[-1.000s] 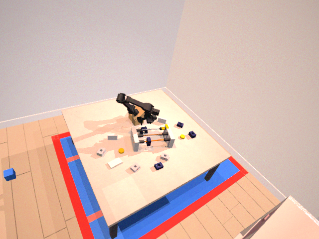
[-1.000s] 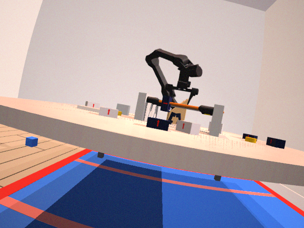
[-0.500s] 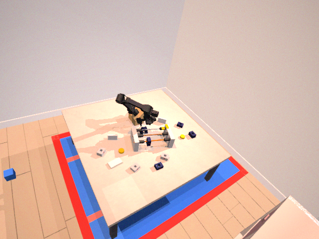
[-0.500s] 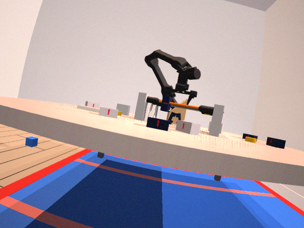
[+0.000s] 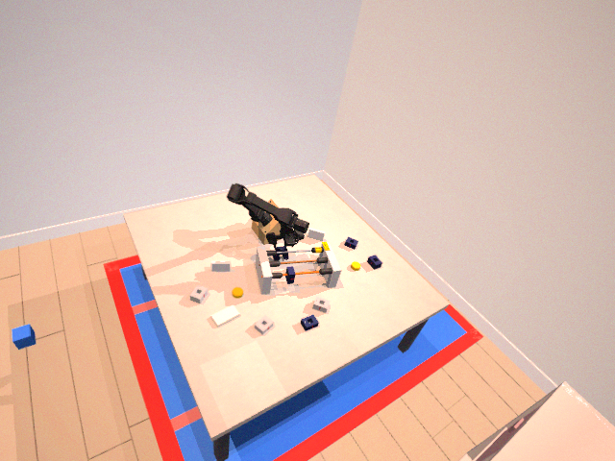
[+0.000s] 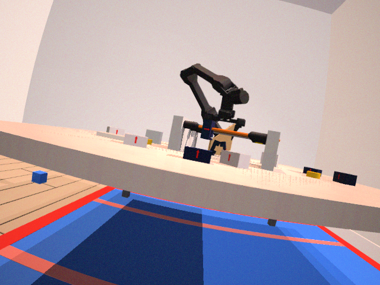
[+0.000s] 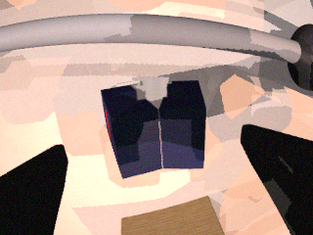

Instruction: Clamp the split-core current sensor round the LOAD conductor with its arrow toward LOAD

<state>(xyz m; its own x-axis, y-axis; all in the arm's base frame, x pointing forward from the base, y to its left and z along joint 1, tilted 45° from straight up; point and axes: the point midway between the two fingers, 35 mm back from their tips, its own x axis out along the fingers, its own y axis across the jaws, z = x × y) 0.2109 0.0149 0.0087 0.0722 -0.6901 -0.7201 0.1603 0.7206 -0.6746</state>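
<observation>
A dark navy split-core sensor [image 7: 156,132] [image 5: 281,254] stands on the table beside the rack, just on the far side of the grey conductor [image 7: 131,29] [image 5: 298,251]. I cannot tell whether its jaws are around the conductor. My gripper [image 7: 156,144] [image 5: 282,246] [image 6: 226,122] is open, pointing down, with one finger on each side of the sensor and not touching it. The yellow LOAD marker [image 5: 325,245] is at the right end of the grey conductor. A second navy sensor [image 5: 289,274] [image 6: 208,129] with a red arrow sits on the front orange conductor [image 5: 308,272] [image 6: 228,132].
The rack has white end posts [image 5: 264,275] [image 5: 333,268]. A wooden block [image 5: 265,226] stands right behind the gripper. Several small navy and white blocks, two yellow discs [image 5: 237,292] [image 5: 356,265] and a flat white plate [image 5: 225,315] lie around the rack.
</observation>
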